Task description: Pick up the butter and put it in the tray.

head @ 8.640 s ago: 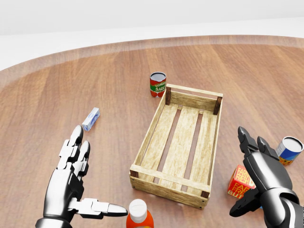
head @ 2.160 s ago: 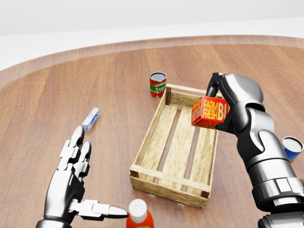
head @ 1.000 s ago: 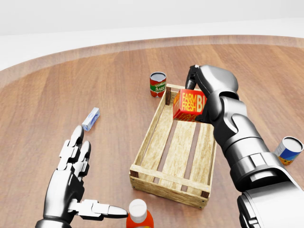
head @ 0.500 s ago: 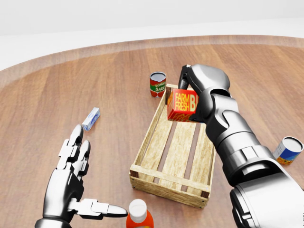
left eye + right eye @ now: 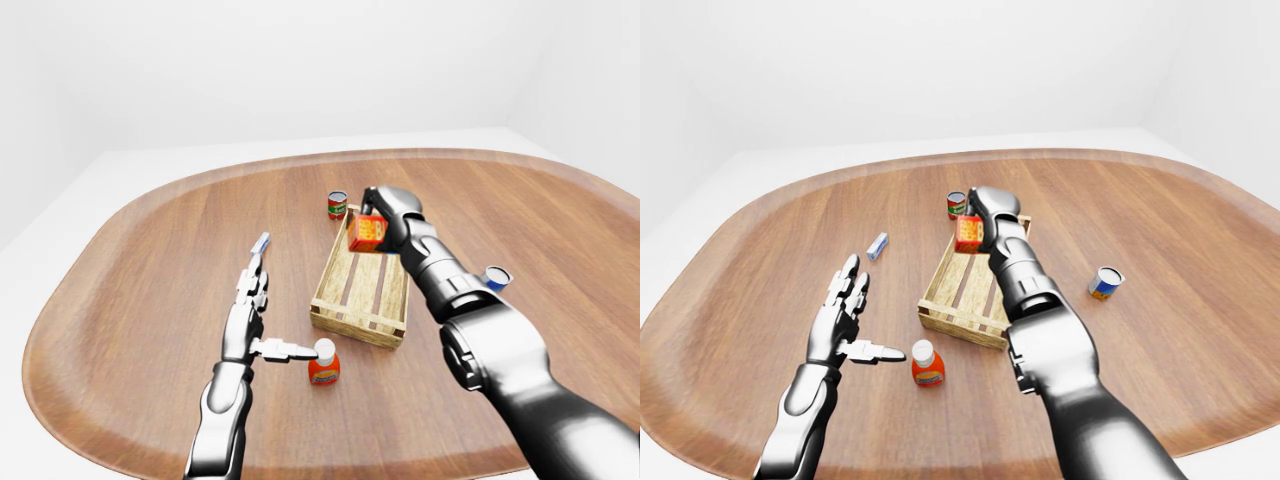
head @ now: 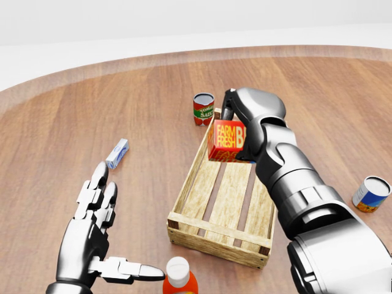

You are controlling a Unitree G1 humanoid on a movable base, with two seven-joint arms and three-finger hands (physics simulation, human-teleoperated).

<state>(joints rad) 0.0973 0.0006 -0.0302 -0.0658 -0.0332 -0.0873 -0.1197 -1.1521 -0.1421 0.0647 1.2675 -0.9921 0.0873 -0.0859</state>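
On the wooden table [image 6: 73, 92] there is one butter box [image 6: 225, 138], one slatted tray [image 6: 228, 196], and two cans: a tomato sauce can [image 6: 203, 108] at about eleven o'clock from the tray and a blue-labelled can [image 6: 370, 194] at about three o'clock. There is one orange bottle with a white cap [image 6: 179, 277] at seven o'clock from the tray, and one small blue-and-white packet [image 6: 117, 153] at nine o'clock. Two robot hands show: left hand [image 6: 92, 236] and right hand [image 6: 251, 116].
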